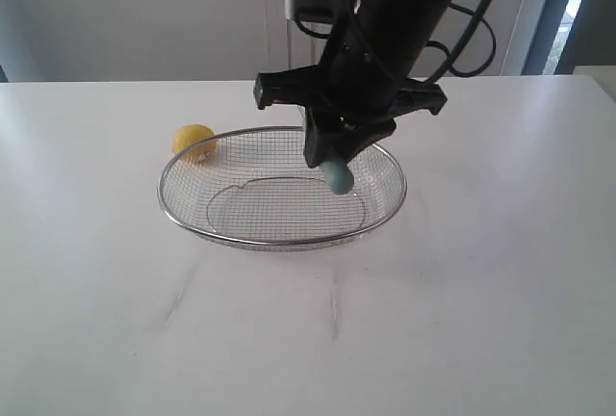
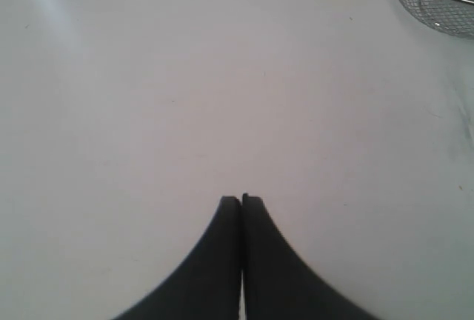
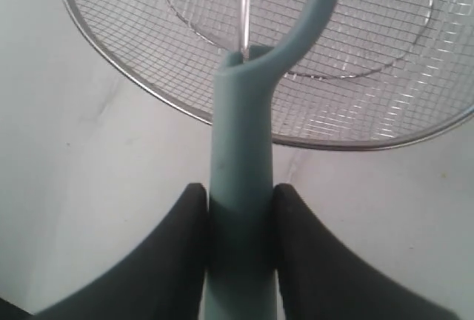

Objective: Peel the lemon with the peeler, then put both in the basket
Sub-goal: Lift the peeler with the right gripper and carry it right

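**Item 1:** basket point(image 1: 284, 246), silver wire mesh, on white worktop point(image 1: 481, 320). The peeler point(image 1: 338, 176) hangs over it, not lying in it, its handle clamped in the right tool point(image 1: 332, 154).

**Item 2:** lemon point(image 1: 194, 142), outside the basket, on the worktop just beside its rim.

**Right wrist view only:** peeler's forked neck and thin blade over the mesh (ext. view gives just the handle's rounded end).

**Left wrist view only:** left tool point(image 2: 241, 201), clenched on nothing, over bare worktop, well apart from the basket.
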